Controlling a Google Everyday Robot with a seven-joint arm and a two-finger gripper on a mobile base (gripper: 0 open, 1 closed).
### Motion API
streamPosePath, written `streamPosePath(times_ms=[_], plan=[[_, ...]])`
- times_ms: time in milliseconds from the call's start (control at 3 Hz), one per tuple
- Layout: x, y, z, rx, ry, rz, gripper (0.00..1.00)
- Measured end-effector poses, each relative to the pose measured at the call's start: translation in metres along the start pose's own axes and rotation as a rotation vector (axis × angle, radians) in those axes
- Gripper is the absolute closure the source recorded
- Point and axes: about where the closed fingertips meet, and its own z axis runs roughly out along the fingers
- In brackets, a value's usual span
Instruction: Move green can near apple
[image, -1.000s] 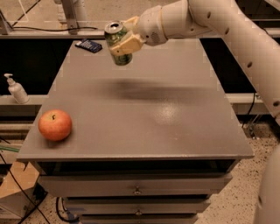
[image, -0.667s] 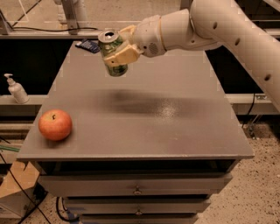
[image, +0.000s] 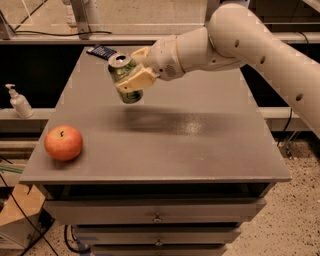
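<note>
The green can (image: 125, 80), with a silver top and pull tab, is held tilted in the air above the grey table (image: 200, 145), over its left middle. My gripper (image: 134, 75) is shut on the can, its pale fingers (image: 136, 81) wrapped around the can's side. The white arm reaches in from the upper right. The apple (image: 63, 143), red-orange with a dark stem, rests on the table near the front left corner, well below and left of the can.
A dark flat packet (image: 101, 51) lies at the table's back left corner. A white pump bottle (image: 19, 102) stands on a ledge left of the table. Drawers (image: 157, 218) sit under the tabletop. A cardboard box (image: 17, 212) sits on the floor at lower left.
The arm has carried the can leftward and toward the front of the table, closer to the apple. The apple has not moved.
</note>
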Motion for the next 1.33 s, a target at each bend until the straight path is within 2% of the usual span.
streamPosePath(times_ms=[333,1000,1333], plan=[[-0.008,0.010,0.005,-0.030,0.021,0.020,1.00],[-0.020,0.051,0.016,-0.075,-0.030,0.122,1.00],[-0.016,0.067,0.022,-0.091,-0.094,0.163,0.82]])
